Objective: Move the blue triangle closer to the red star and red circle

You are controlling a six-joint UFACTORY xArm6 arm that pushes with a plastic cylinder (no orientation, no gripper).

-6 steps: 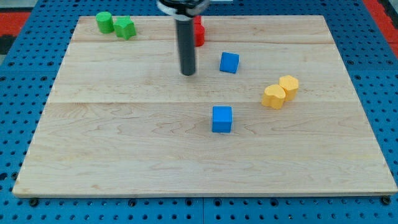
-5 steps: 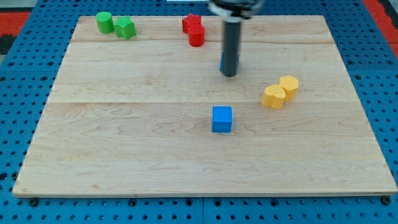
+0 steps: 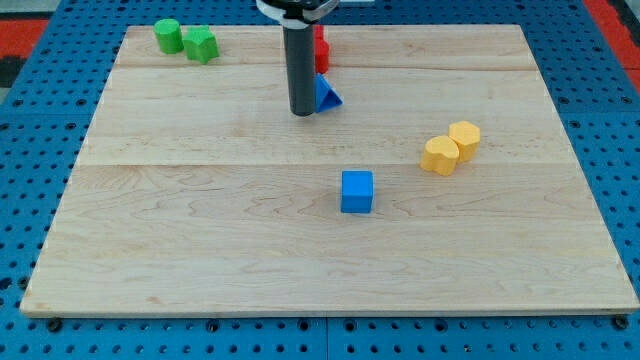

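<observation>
The blue triangle (image 3: 328, 95) lies on the wooden board near the view's top centre, just below the red blocks (image 3: 321, 48). The dark rod hides most of those red blocks, so only a red sliver shows and I cannot tell the star from the circle. My tip (image 3: 302, 112) rests on the board touching the blue triangle's left side. The rod rises from there to the view's top edge.
A blue cube (image 3: 357, 191) sits near the board's centre. Two yellow blocks (image 3: 450, 147) touch each other at the view's right. Two green blocks (image 3: 185, 40) sit at the view's top left. The wooden board (image 3: 200, 230) lies on a blue pegboard.
The blue triangle has slid left and up toward the red blocks. My tip went right over the triangle, then came back left and now stands at its left side.
</observation>
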